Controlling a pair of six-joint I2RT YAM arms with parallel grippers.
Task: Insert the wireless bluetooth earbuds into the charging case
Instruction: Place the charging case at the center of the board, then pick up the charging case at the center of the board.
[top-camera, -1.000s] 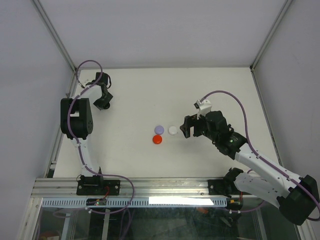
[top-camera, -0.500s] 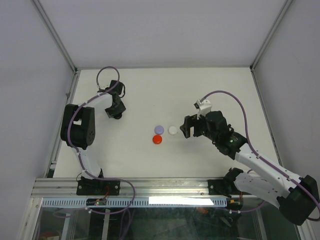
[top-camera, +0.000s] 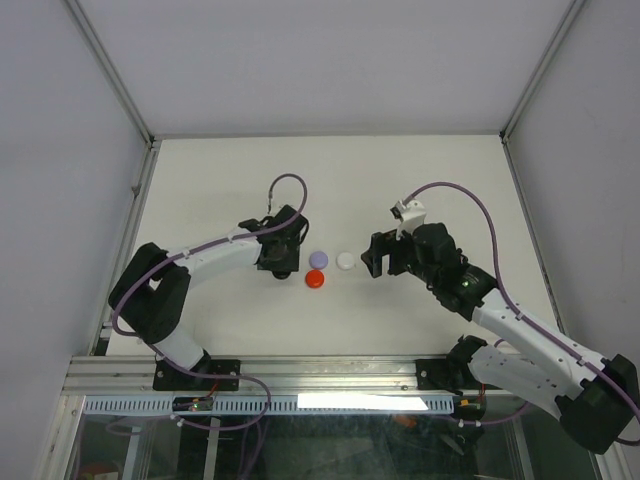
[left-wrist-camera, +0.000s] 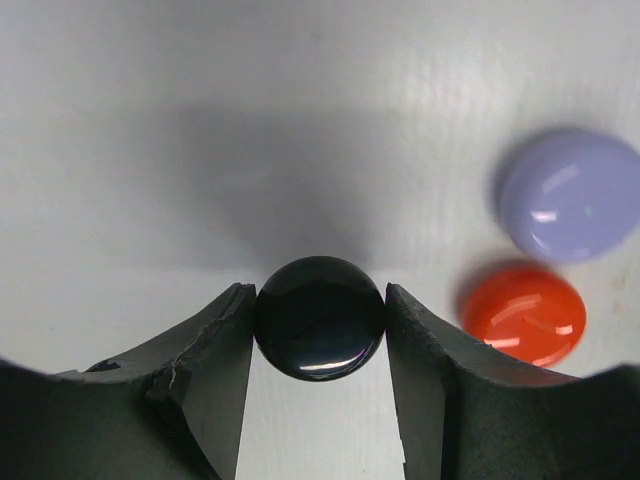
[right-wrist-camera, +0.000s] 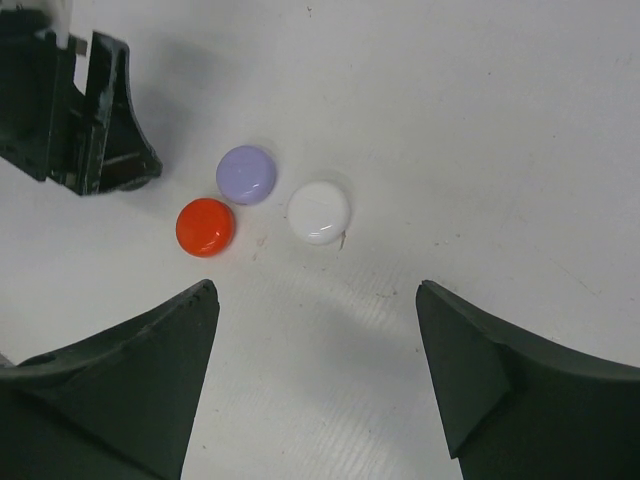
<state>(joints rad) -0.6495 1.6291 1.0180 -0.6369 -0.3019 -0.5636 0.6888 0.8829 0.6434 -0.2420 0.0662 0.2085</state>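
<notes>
Four small round pieces are in view, one of each colour: a black piece (left-wrist-camera: 320, 318), a purple piece (top-camera: 318, 258), an orange piece (top-camera: 314, 279) and a white piece (top-camera: 346, 260). There are two arms, each with one gripper, over one white table (top-camera: 220, 180). All four pieces are smooth, glossy, domed buttons with bright glints of light on top and no markings that can be made out. The black piece is the darkest and looks almost like a ball from the left wrist camera. It sits to the left of the purple piece, pinched in the left gripper (top-camera: 281, 264), whose two dark fingers press against its opposite sides, so the jaws are partly closed around it. Whether the black piece rests on the table or is lifted off it cannot be told. The other three pieces lie on the table. The orange piece is just beside the purple piece on the side nearer the arm bases and slightly to the left, with a slim gap between them. The white piece lies just to the right of the purple piece, also with a small gap. The right gripper (top-camera: 372, 255) is to the right of the purple piece, beyond the white piece. Its jaws are spread wide with nothing between them but bare table.
</notes>
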